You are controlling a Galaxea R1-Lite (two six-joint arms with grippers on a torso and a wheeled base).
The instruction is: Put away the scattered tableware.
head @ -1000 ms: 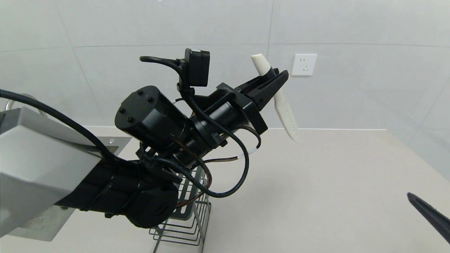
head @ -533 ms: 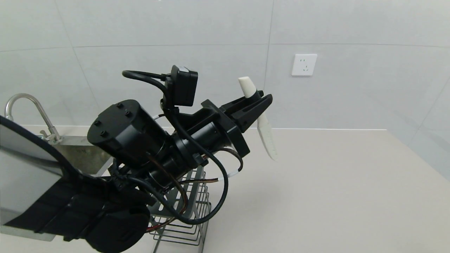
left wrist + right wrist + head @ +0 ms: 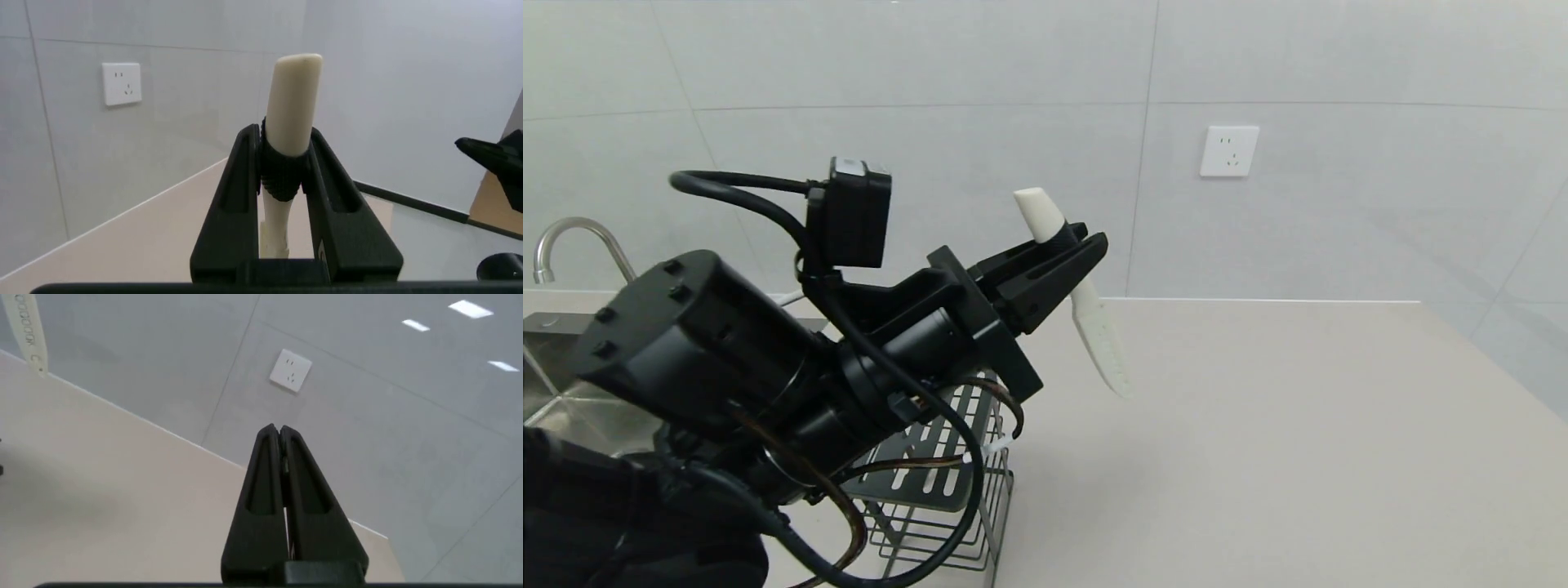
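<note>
A white knife (image 3: 1097, 331) with a pale handle hangs blade-down above the countertop, tilted slightly. My left gripper (image 3: 1078, 241) is shut on its handle, raised above and a little to the right of a wire cutlery rack (image 3: 935, 469). From the left wrist, the knife handle (image 3: 292, 98) sticks up between the fingers of the left gripper (image 3: 286, 151). My right gripper (image 3: 279, 433) is shut with nothing in it, held above the counter. The knife's blade tip (image 3: 31, 335) shows at the edge of the right wrist view.
A sink (image 3: 556, 392) with a curved faucet (image 3: 572, 233) lies at the left, beside the rack. The beige countertop (image 3: 1258, 449) stretches right to the tiled wall, which carries a wall socket (image 3: 1229, 150).
My left arm has swung left and down with the knife, nearer the rack. The right gripper's tip has left the head view's lower right corner.
</note>
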